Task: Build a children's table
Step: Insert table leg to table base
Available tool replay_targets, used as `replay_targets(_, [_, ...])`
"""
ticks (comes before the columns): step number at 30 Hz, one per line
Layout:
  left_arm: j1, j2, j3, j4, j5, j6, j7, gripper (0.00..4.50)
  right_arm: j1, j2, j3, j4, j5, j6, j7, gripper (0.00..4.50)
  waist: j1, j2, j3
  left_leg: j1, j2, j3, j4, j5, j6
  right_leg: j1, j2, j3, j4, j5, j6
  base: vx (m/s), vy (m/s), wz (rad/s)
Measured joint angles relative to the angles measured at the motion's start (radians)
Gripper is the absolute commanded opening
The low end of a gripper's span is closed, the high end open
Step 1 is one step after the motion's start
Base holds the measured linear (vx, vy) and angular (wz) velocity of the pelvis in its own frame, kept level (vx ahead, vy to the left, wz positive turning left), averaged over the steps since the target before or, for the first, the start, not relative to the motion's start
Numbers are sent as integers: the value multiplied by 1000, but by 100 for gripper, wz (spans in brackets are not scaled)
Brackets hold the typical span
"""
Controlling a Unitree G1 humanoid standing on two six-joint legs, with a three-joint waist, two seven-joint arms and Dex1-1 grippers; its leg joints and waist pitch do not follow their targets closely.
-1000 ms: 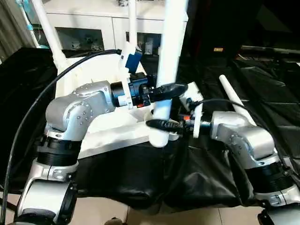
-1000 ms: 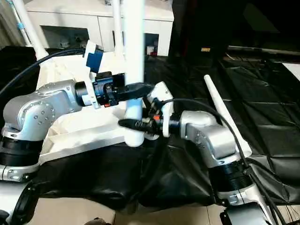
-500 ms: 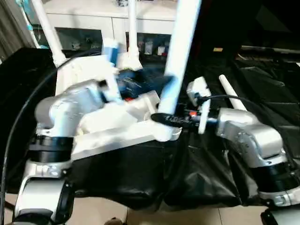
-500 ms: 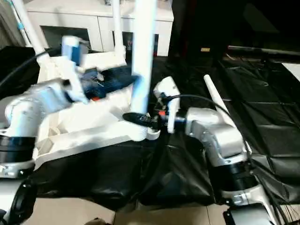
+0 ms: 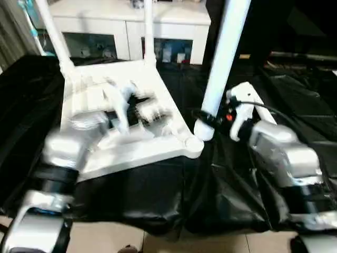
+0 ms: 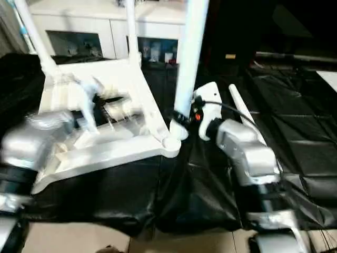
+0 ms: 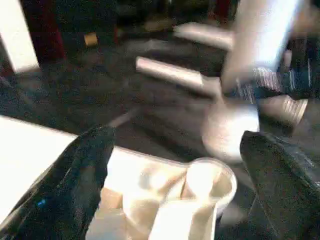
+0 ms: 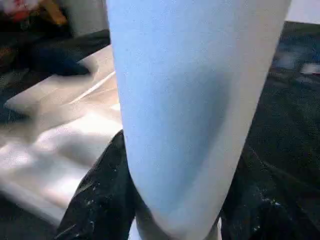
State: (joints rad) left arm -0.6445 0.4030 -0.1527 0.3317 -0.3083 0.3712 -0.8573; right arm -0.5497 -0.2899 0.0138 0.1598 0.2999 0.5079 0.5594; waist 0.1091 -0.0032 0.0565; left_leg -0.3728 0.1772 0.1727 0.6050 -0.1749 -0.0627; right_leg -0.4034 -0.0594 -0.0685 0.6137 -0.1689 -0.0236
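The children's table top (image 5: 152, 84) lies upside down on the black cloth, ribs up, with two white legs (image 5: 52, 31) standing in its far corners. My right gripper (image 5: 207, 119) is shut on a third leg (image 5: 224, 58) near its lower end and holds it upright, leaning right. That end hangs just right of the near corner socket (image 5: 192, 145) and is not in it. My left gripper (image 7: 175, 137) is open, with wide-spread fingers (image 7: 90, 165), and hovers over the table top's ribs, facing that socket (image 7: 212, 182). A fourth leg (image 5: 259, 106) lies loose on the cloth.
A white cabinet (image 5: 113, 23) with glass doors stands behind the table. The black cloth (image 5: 295, 89) stretches to the right in folds. The draped table's front edge (image 5: 158, 221) drops to a pale floor near me.
My left gripper has let go of the upright leg, opened and drawn back left over the table top. The right gripper has carried the leg's lower end right, off the corner.
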Motion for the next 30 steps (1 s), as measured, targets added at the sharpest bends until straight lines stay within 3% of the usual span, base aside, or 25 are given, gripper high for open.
replay_targets(6, [24, -38, -105, 48, 70, -50, -12, 450, -23, 11, -35, 60, -39, -49, -119, 186, 0, 0, 0, 0, 0, 0, -1, 0, 0, 0, 0, 0, 0, 0, 0, 0, 0, 0])
replay_targets(11, [33, -63, -176, 147, 175, -159, -10, 450, -21, 40, -34, 82, -77, -105, -148, 186, -13, 2, -1, 1, 0, 0, -2, 1, -1, 0, 0, 0, 0, 0, 0, 0, 0, 0])
replay_targets(13, [48, -64, -197, 175, 200, -175, -9, 422, -15, 47, -37, 78, -67, -98, -144, 186, -20, 2, -1, 1, 0, 1, -2, 1, -1, 0, 0, 0, 0, 0, 0, 0, 0, 0])
replay_targets(23, [34, -73, -201, 263, 250, -213, 15, 333, 0, 44, -15, 76, -67, -96, -111, 186, -21, 3, -1, 2, 0, 1, -2, 1, -1, 0, 0, 1, 0, 0, 0, 0, 0, 0])
replay_targets(30, [14, -65, -195, 262, 264, -133, 21, 282, 17, 30, 37, 25, -67, -96, -43, 186, -22, 3, -1, 4, 0, 1, -2, 1, -1, 2, 0, 1, 0, 1, -1, 0, 0, 0])
